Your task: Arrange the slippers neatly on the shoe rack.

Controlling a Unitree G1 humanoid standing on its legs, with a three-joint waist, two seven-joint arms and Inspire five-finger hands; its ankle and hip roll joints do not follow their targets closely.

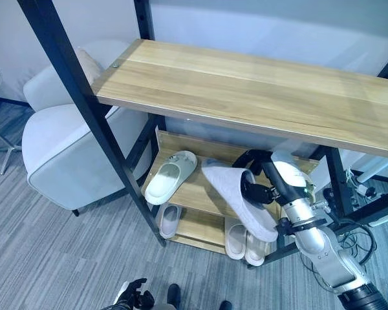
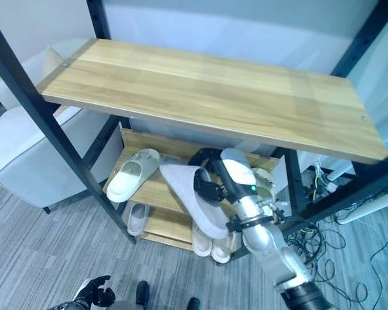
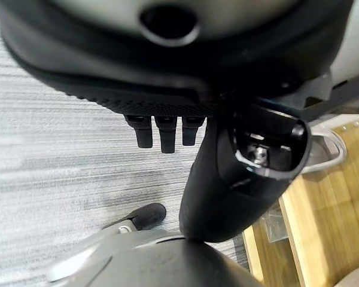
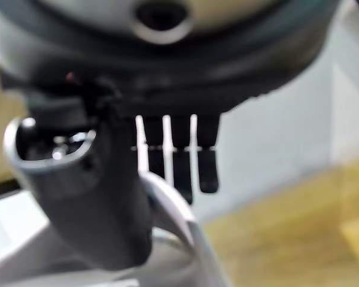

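Light is bright, even and cool, seemingly from overhead. The top shelf shows a pale sheen along its boards and casts soft shade over the lower tiers. The carpet is evenly lit with only faint shadows. Straight rack posts bow slightly toward the edges. The right wrist view is heavily blurred up close; the right hand looks out of focus, the background smeared.

My right arm: silver-grey metal segments with ribbed rings at the joints, black collar at the lower end. White forearm shell with a small green mark. Right hand: dark, glossy, with white lines running along the black fingers. Left hand: black, textured band above stubby fingers, thick glossy thumb with a metal screw set in its end.
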